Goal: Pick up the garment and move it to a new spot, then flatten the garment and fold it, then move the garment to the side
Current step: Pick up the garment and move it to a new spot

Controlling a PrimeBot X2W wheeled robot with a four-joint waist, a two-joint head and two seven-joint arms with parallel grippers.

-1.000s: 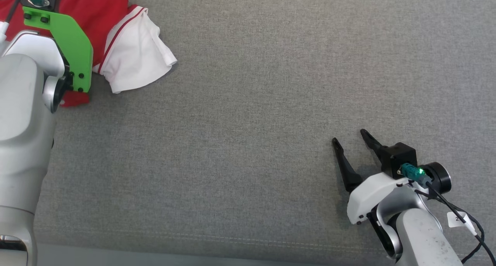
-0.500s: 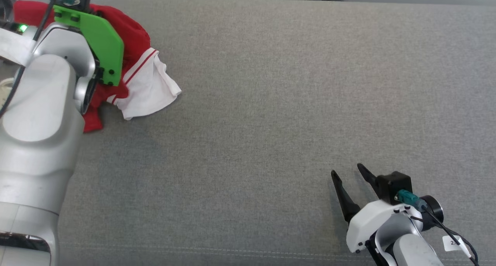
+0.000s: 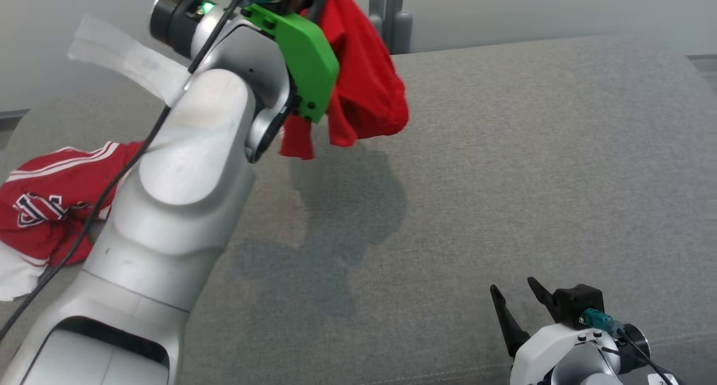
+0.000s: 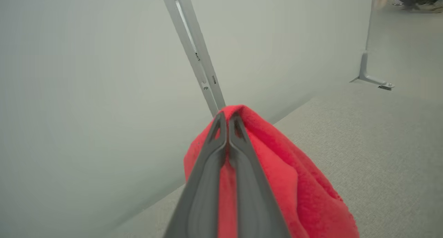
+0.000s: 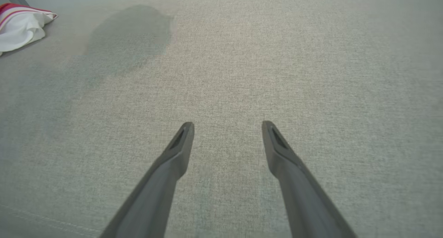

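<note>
While aloft over grey counter (image 3: 504,149) near pale wall (image 4: 86,92), pinches red garment (image 4: 294,175) in left end effector (image 4: 226,118); spreads right end effector (image 5: 227,127).

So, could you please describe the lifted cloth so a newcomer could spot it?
Above the far side of the grey surface, the left gripper is shut on a plain red cloth. Unlike the striped red cloth lying at the left, it hangs in the air, unmarked.
</note>
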